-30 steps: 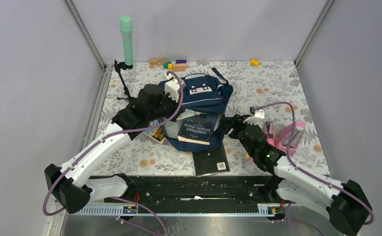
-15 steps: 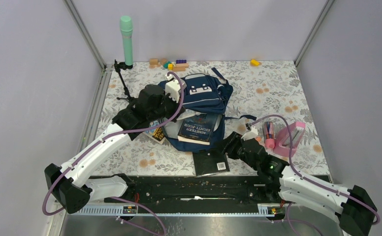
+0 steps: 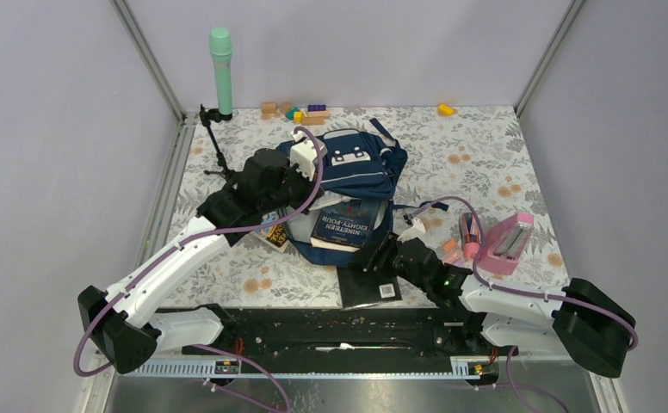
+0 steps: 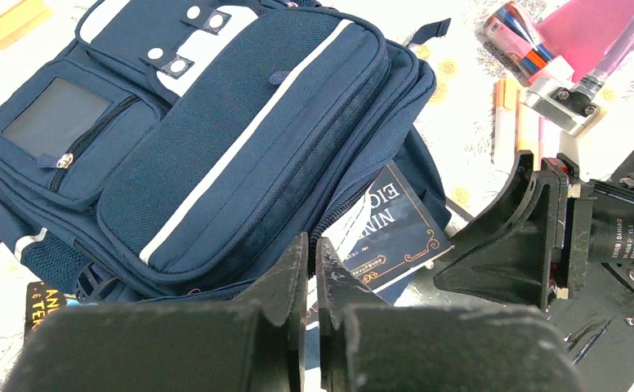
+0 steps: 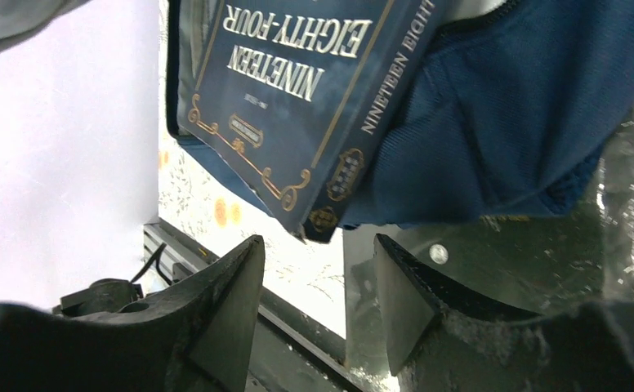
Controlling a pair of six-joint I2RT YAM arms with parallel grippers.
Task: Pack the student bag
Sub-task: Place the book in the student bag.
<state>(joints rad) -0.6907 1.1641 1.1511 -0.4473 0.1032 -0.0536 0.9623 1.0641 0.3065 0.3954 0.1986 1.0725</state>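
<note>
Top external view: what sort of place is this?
Probably a lab test cell for robot recording, not a real room: plain walls with metal corner posts box in a floral-clothed table, left arm and right arm bolted at its near edge, staged props like the student bag and toy blocks.

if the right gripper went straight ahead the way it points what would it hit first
Probably the near corner of the dark blue Nineteen Eighty-Four book, lying on the navy fabric student bag; depth is unclear.
</note>
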